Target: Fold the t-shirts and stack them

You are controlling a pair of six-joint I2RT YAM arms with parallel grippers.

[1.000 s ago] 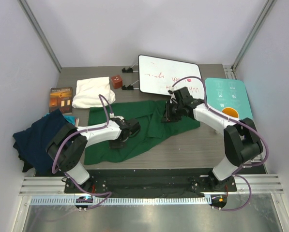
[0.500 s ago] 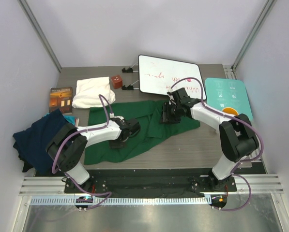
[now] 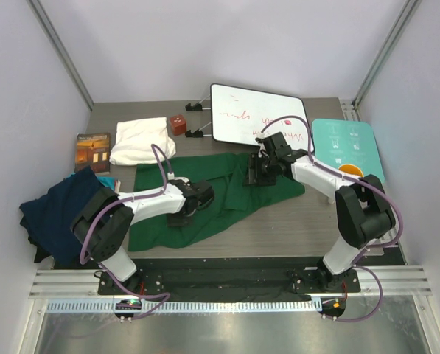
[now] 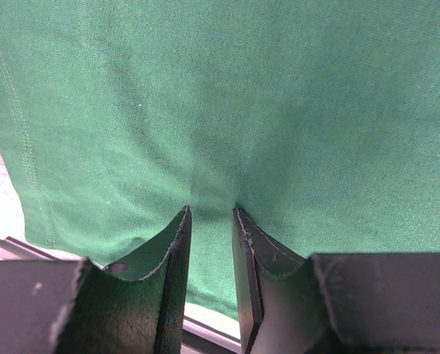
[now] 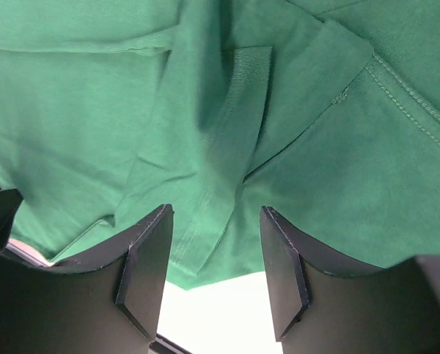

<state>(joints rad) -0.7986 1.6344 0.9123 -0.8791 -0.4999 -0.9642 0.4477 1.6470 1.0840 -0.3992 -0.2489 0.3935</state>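
Note:
The dark green t-shirt (image 3: pixel 227 203) lies spread and rumpled across the middle of the table. My left gripper (image 3: pixel 181 215) is down on its near left part. In the left wrist view its jaws (image 4: pixel 212 210) stand a narrow gap apart with the green cloth (image 4: pixel 242 96) lying flat under the tips. My right gripper (image 3: pixel 255 177) hovers open over the shirt's far right edge, nothing between its fingers (image 5: pixel 216 210), above folded seams (image 5: pixel 227 96). The navy blue t-shirt (image 3: pixel 57 210) is heaped at the left edge. A folded cream-white t-shirt (image 3: pixel 140 140) sits at the back left.
A whiteboard (image 3: pixel 256 114) on clips stands at the back centre. A teal board (image 3: pixel 348 144) with an orange mug (image 3: pixel 350 171) lies at the right. A brown book (image 3: pixel 93 151) and a small red-brown cube (image 3: pixel 177 123) sit near the cream shirt.
My right gripper's jaws have opened wide above the green cloth. The left gripper has stayed put.

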